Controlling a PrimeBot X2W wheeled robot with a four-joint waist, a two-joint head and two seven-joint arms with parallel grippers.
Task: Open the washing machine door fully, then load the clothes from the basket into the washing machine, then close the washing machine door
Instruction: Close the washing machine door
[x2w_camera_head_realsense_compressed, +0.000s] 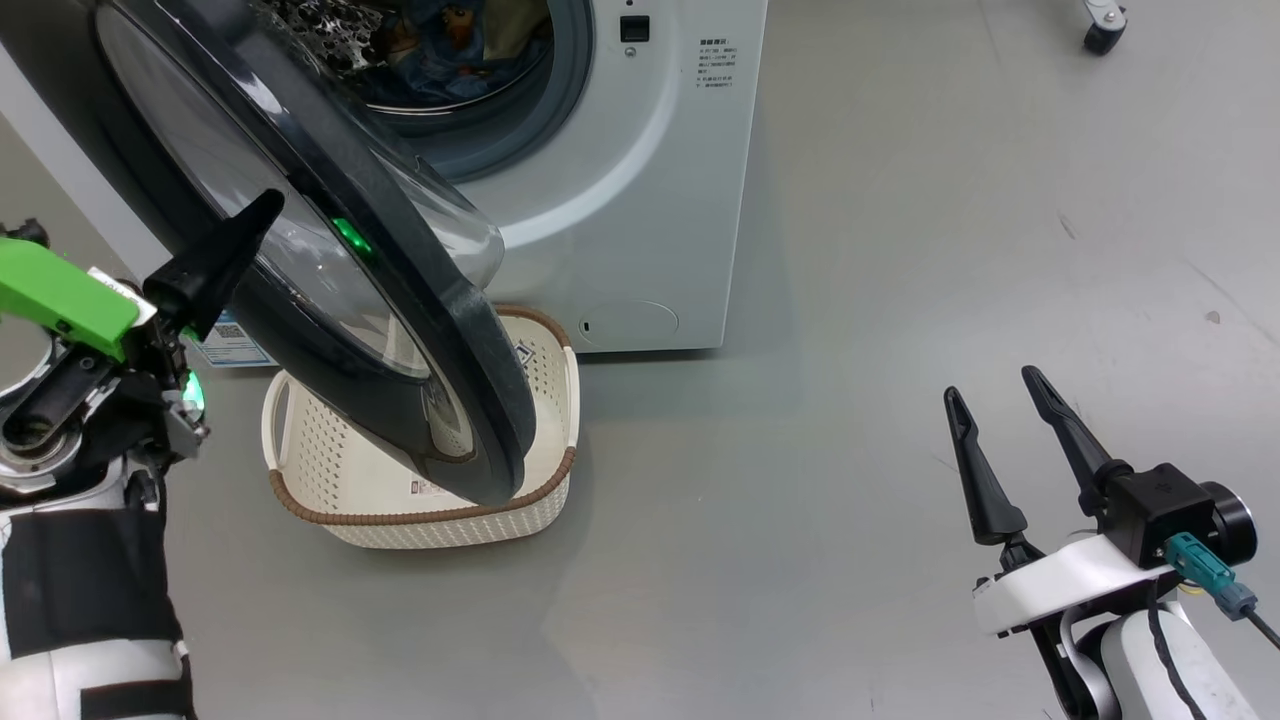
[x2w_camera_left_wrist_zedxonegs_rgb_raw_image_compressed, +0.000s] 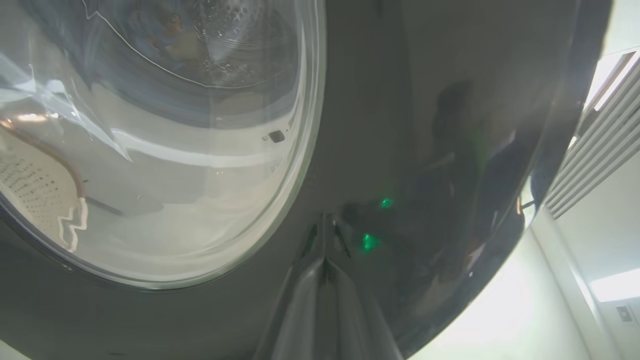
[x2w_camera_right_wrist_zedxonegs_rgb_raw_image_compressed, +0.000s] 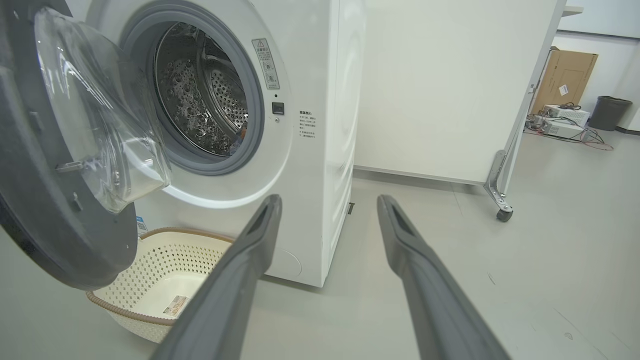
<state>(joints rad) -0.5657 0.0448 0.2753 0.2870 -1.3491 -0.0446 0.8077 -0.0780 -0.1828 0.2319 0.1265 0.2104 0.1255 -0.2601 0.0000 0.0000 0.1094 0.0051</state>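
The white washing machine stands with its door swung partway out over the basket, which looks empty apart from its bottom label. Light blue clothes with orange bears lie inside the drum. My left gripper is shut, and its tip rests against the door's outer face. In the left wrist view the left gripper meets the glossy black rim beside the glass. My right gripper hangs open over the bare floor to the right of the machine, holding nothing. From the right wrist the right gripper points at the washing machine, the door and the basket.
A white partition on casters stands right of the machine, and one caster shows in the head view. A cardboard box, a dark bin and cabled equipment sit far off. Grey floor spreads to the right.
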